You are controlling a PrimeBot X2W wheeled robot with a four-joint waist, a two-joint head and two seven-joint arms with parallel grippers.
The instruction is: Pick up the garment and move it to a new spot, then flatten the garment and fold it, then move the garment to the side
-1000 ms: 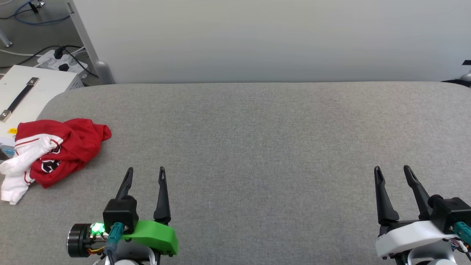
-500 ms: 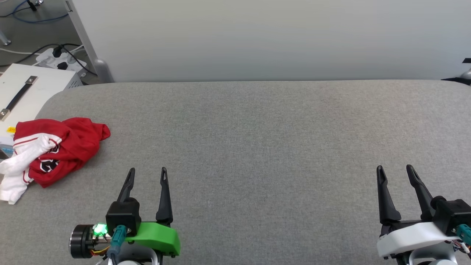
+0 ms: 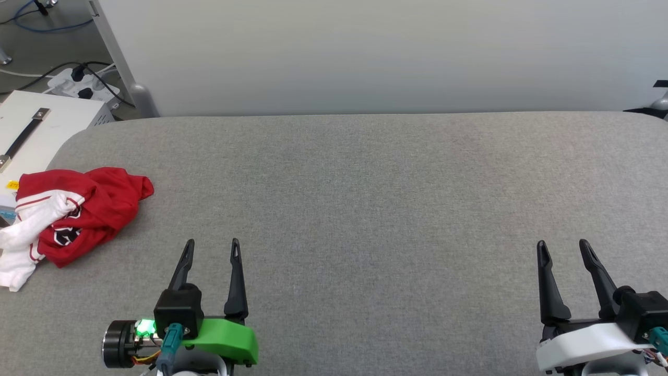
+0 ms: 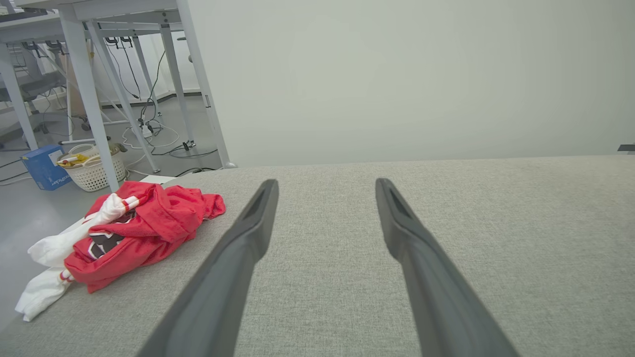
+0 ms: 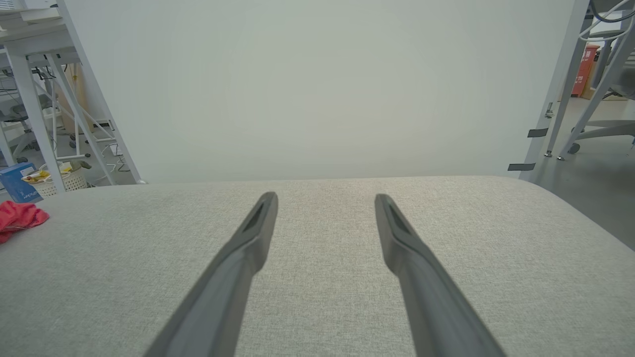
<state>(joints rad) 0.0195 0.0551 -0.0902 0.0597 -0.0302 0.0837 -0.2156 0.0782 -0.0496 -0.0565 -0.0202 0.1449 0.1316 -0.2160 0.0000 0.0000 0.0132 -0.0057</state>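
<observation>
The grey table (image 3: 396,209) is seen with its left edge just beside the garment (image 3: 78,209), which lies crumpled in a red heap. The left gripper (image 3: 211,249) is held open near the garment, on its right. The right gripper (image 3: 562,249), likewise open, is kept well apart from it, farther right. A white sleeve (image 3: 15,256) trails from the garment toward that edge. If only 1 loose fold or that sleeve is pinched, the garment could be dragged over the edge or lifted twisted, and flattening would be made harder.

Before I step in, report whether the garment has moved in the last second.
No. The garment stays put beside the white box; both drifted slightly up-left together in the head view, so the camera moved.
</observation>
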